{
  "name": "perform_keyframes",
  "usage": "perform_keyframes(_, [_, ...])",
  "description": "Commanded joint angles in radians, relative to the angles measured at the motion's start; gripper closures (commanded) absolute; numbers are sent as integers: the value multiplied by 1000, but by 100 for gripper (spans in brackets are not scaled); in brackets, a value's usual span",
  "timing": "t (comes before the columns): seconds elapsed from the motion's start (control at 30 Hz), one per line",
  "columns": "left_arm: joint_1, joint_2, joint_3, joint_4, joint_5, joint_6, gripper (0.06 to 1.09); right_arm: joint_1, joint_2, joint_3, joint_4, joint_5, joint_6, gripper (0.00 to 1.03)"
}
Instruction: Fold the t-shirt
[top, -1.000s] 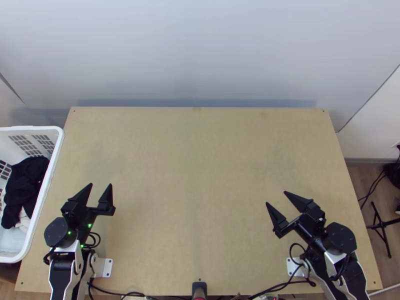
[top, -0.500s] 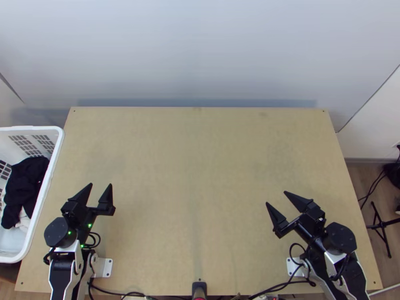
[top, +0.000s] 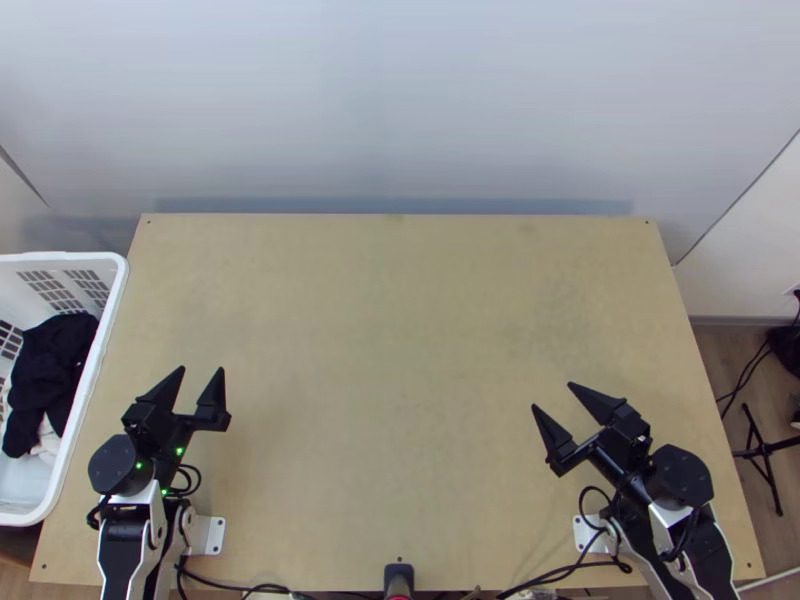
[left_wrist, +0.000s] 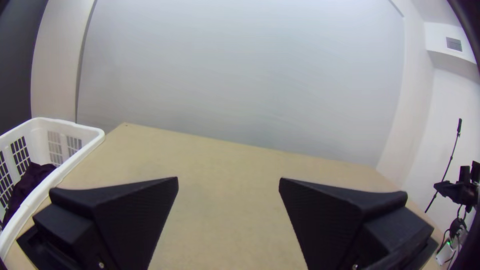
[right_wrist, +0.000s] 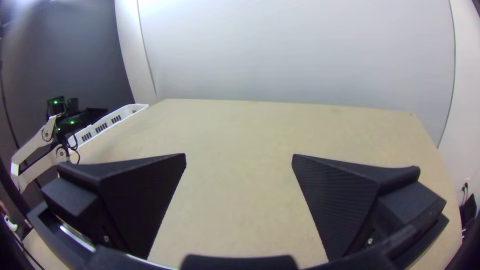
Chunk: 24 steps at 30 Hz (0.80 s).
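Observation:
In the top view my left gripper (top: 202, 369) stands open over the table's near left part, with nothing between its fingers. My right gripper (top: 552, 396), open and empty too, is over the near right part, angled toward the middle. Dark cloth (top: 48, 372) lies bunched inside the white basket at the left; whether it is a t-shirt I cannot tell. In the left wrist view, the left gripper (left_wrist: 228, 181) has its two fingers wide apart, and the dark cloth (left_wrist: 31, 181) is in the basket. The right wrist view has the right gripper (right_wrist: 239, 156) spread over bare wood.
The white basket (top: 98, 372) stands against the left side of the wooden table (top: 400, 330), with some white cloth (top: 46, 442) under the dark one. Cables (top: 240, 585) run along the near edge. A pale wall rises behind the far edge.

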Motion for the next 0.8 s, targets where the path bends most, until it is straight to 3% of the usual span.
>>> perform_keyframes(0.0, [0, 0, 0, 0, 0, 0, 10, 0, 0, 0, 0, 0, 0, 4])
perform_keyframes(0.5, [-11, 0, 0, 0, 0, -14, 10, 0, 0, 0, 0, 0, 0, 4])
perform_keyframes(0.63, [-14, -1, 0, 0, 0, -132, 10, 2, 0, 0, 0, 0, 0, 4])
perform_keyframes(0.7, [-14, 0, 0, 0, 0, -242, 10, 2, 0, 0, 0, 0, 0, 4])
perform_keyframes(0.77, [-14, -1, 0, 3, -6, -261, 10, 0, -1, 0, 0, 0, 2, 4])
